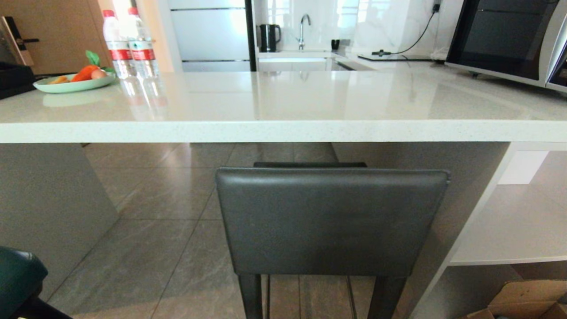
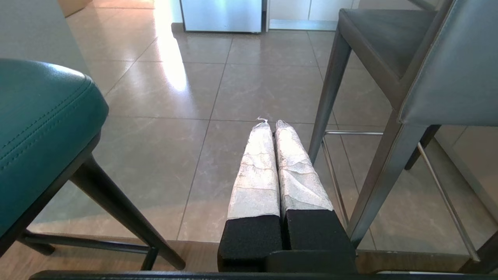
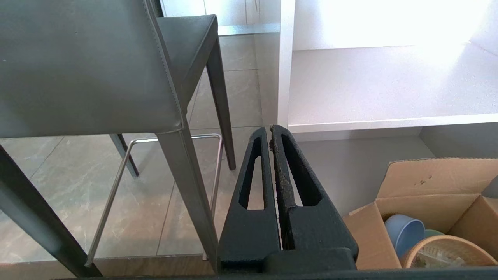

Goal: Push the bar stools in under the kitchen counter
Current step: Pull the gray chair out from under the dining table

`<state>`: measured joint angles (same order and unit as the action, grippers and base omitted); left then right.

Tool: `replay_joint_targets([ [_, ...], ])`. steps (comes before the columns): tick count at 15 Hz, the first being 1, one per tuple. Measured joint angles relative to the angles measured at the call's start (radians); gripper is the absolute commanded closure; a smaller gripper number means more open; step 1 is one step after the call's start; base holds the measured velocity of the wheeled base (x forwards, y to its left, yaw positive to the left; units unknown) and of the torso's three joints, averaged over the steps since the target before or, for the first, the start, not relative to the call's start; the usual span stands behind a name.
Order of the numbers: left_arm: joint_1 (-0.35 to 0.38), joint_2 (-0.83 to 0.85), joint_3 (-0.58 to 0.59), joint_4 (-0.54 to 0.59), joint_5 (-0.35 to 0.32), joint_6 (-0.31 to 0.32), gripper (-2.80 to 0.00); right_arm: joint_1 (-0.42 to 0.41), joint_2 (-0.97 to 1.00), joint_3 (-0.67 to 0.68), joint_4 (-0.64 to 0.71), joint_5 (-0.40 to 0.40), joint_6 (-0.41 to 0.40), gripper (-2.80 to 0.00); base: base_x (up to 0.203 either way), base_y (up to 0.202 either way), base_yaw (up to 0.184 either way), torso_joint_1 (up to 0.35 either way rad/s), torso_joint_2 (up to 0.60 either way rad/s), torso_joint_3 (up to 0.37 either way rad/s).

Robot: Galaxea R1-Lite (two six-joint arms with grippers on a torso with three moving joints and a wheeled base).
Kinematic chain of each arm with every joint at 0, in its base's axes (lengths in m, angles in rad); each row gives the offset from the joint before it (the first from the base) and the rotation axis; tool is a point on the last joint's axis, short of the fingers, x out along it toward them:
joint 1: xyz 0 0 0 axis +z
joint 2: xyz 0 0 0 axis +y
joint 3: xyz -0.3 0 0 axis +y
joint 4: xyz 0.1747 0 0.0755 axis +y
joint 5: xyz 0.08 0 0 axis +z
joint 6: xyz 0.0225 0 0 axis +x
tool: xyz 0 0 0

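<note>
Standing square before the kitchen counter (image 1: 283, 128), the dark grey stool (image 1: 332, 221) has its rectangular back just short of the tabletop's front edge, while its seat reaches in beneath the slab. The teal stool (image 1: 17, 274) shows only as a rounded corner at the lower left of the head view, out from the counter and to the left of the grey one.

Between the two stools the left gripper (image 2: 271, 124) hangs low over the tiled floor (image 2: 233, 89), its white-wrapped fingers (image 2: 255, 171) pressed together on nothing, near the grey stool's leg though not touching it. The right gripper (image 3: 270, 130) sits low on the grey stool's other side, its black fingers (image 3: 253, 171) likewise closed and empty, just beside the rear leg.

On the tabletop lie a green plate (image 1: 73, 85) of vegetables and two water bottles (image 1: 130, 44); a microwave (image 1: 505, 40) stands at the far right. A cardboard box (image 3: 435, 210) holding bowls rests on the floor below a white shelf (image 3: 389, 85).
</note>
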<state>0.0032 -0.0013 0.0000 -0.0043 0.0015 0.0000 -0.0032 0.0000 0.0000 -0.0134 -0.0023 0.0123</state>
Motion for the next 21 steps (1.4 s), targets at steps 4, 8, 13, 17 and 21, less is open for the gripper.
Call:
replay_joint_targets([
  [4, 0.000, 0.000, 0.000, 0.000, 0.000, -0.001, 0.00, 0.000, 0.000, 0.000, 0.000, 0.000, 0.000, 0.00, 0.000, 0.000, 0.000, 0.000, 0.00, 0.000],
  [8, 0.000, 0.000, 0.000, 0.000, 0.000, -0.001, 0.00, 0.000, 0.000, 0.000, 0.000, 0.000, 0.000, 0.00, 0.000, 0.000, 0.000, 0.000, 0.00, 0.000],
  [13, 0.000, 0.000, 0.000, 0.000, 0.000, -0.002, 0.00, 0.000, 0.000, 0.000, 0.000, 0.000, 0.000, 0.00, 0.000, 0.000, 0.000, 0.000, 0.00, 0.000],
  [17, -0.001, 0.000, 0.000, 0.000, 0.000, -0.001, 0.00, 0.000, 0.000, 0.000, 0.000, 0.000, 0.000, 0.00, 0.000, 0.000, 0.000, 0.000, 0.00, 0.000],
  [21, -0.001, 0.000, 0.000, 0.000, 0.000, -0.001, 0.00, 0.000, 0.000, 0.000, 0.000, 0.000, 0.000, 0.00, 0.000, 0.000, 0.000, 0.000, 0.00, 0.000],
])
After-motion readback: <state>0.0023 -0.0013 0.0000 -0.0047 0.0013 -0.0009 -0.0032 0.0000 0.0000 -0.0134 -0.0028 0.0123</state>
